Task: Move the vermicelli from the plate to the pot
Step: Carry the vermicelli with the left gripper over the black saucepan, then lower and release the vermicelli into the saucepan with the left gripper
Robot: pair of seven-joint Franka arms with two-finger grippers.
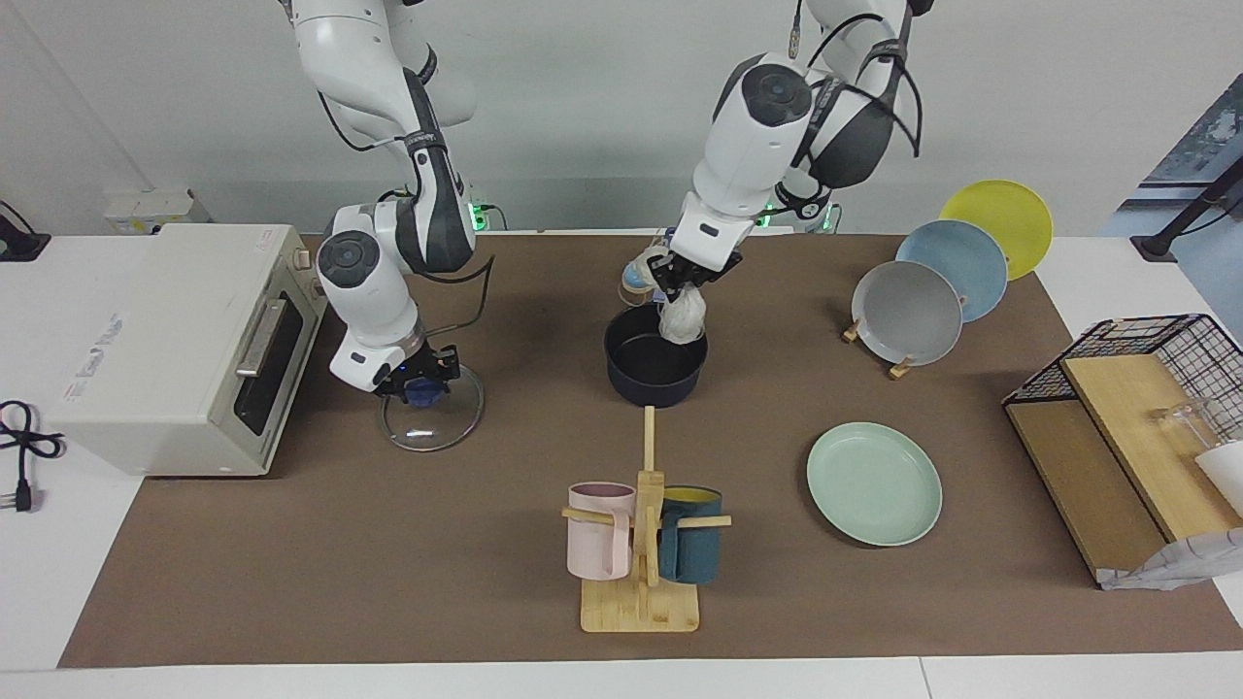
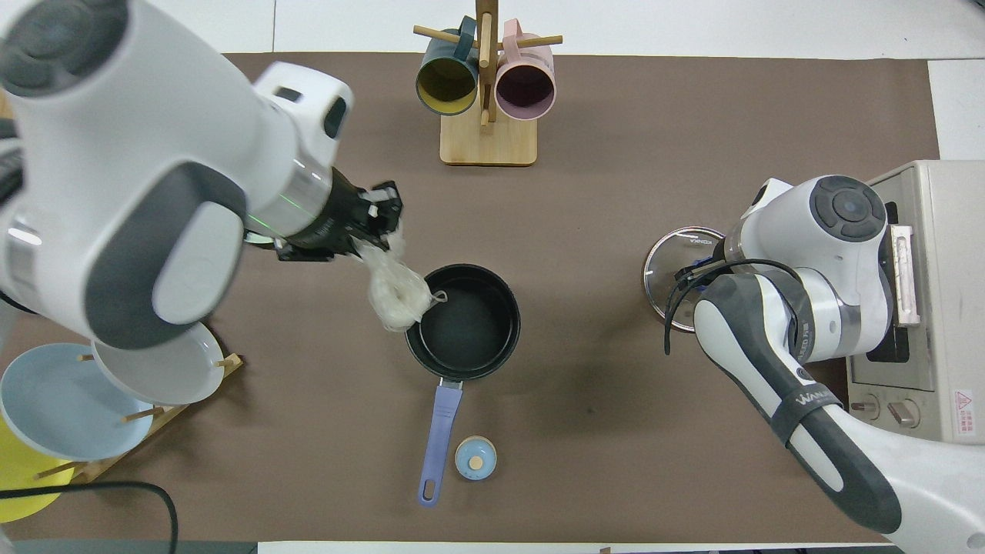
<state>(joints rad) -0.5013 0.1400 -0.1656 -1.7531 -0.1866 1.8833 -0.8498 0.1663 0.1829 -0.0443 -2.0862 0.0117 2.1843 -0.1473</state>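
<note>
My left gripper (image 1: pixel 682 283) is shut on a whitish nest of vermicelli (image 1: pixel 684 317) and holds it over the rim of the dark navy pot (image 1: pixel 655 367). The nest hangs down to the pot's rim on the left arm's side; it also shows in the overhead view (image 2: pixel 396 298), as does the gripper (image 2: pixel 382 218). The pot (image 2: pixel 465 325) looks black and bare inside, and its blue handle (image 2: pixel 440 438) points toward the robots. I see only one nest. The mint-green plate (image 1: pixel 874 482) lies bare, farther from the robots. My right gripper (image 1: pixel 419 381) is shut on the blue knob of a glass lid (image 1: pixel 432 416) lying on the mat.
A white toaster oven (image 1: pixel 165 340) stands at the right arm's end. A wooden mug rack (image 1: pixel 641 582) with a pink and a teal mug is farther out than the pot. A rack of grey, blue and yellow plates (image 1: pixel 908 313) and a wire basket (image 1: pixel 1165 354) are at the left arm's end. A small light-blue round object (image 2: pixel 475 458) lies by the pot handle.
</note>
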